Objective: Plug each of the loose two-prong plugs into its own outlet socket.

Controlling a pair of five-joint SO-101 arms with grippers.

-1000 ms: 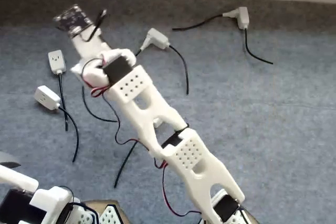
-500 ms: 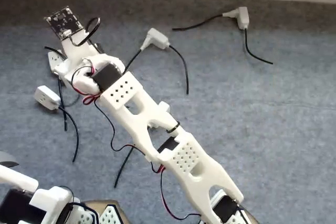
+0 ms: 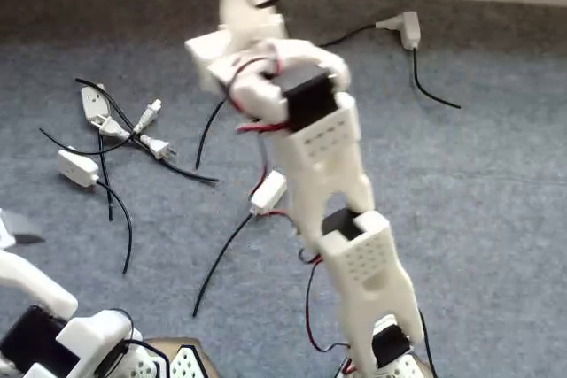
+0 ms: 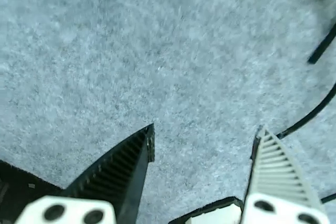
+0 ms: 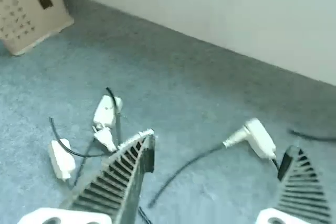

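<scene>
The right claw (image 5: 220,145) hangs spread wide above the grey felted counter (image 3: 496,219), pinching nothing. In its wrist view a white angled plug (image 5: 255,137) lies on the felt beyond the gap, its dark cord trailing off. The right arm (image 3: 328,157) runs up the middle of the high view to the top edge. At the left of that view lie the upper socket (image 3: 92,102) and the lower socket (image 3: 77,165), both white. Three loose plugs sit in tangled cords just beside the upper one (touching or not, I cannot tell). The far plug (image 3: 404,27) lies at upper right, well apart. The left claw (image 4: 206,132) is spread too, empty, over felt near a black cord (image 4: 310,114).
</scene>
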